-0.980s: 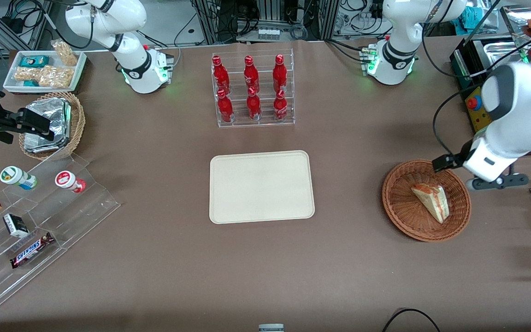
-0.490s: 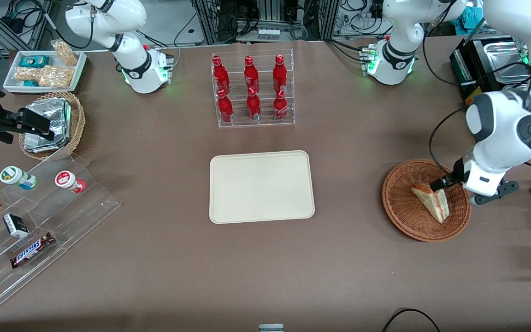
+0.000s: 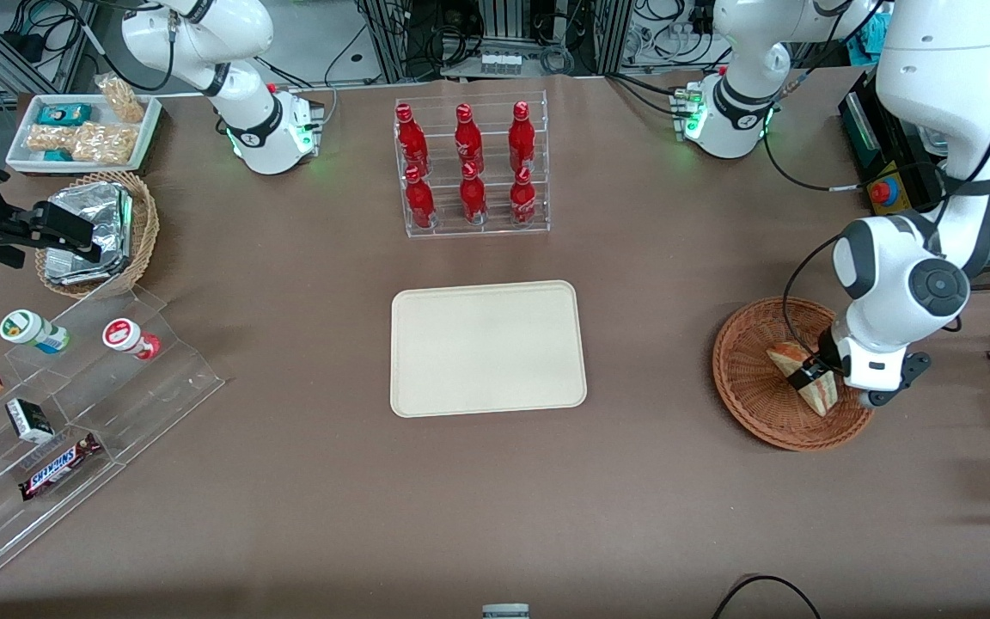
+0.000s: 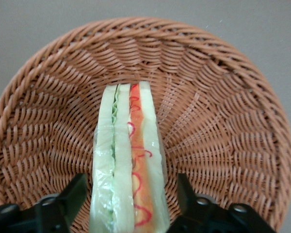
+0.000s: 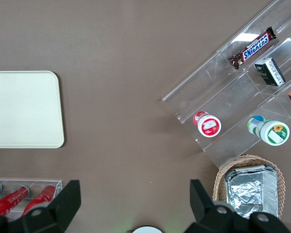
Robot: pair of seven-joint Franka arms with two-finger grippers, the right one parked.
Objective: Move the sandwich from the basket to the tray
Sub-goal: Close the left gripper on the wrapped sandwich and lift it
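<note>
The sandwich (image 3: 804, 376) is a clear-wrapped wedge of pale bread with red and green filling, lying in the reddish-brown wicker basket (image 3: 748, 391) toward the working arm's end of the table. In the left wrist view the sandwich (image 4: 128, 160) stands on edge in the basket (image 4: 223, 111). My left gripper (image 4: 130, 201) is lowered into the basket and open, one black finger on each side of the sandwich with a small gap to the wrap on both sides. From the front, the gripper (image 3: 815, 371) is right over the sandwich. The cream-beige tray (image 3: 487, 347) lies flat at the table's middle.
A clear rack of red bottles (image 3: 470, 166) stands farther from the front camera than the tray. Toward the parked arm's end are a tan basket of foil packets (image 3: 93, 230), a white snack tray (image 3: 82, 129) and a stepped acrylic shelf (image 3: 74, 413). A black box (image 3: 907, 129) stands near the working arm.
The left arm has swung down from beside the basket's rim into the basket. Its gripper now straddles the sandwich. The sandwich has not moved.
</note>
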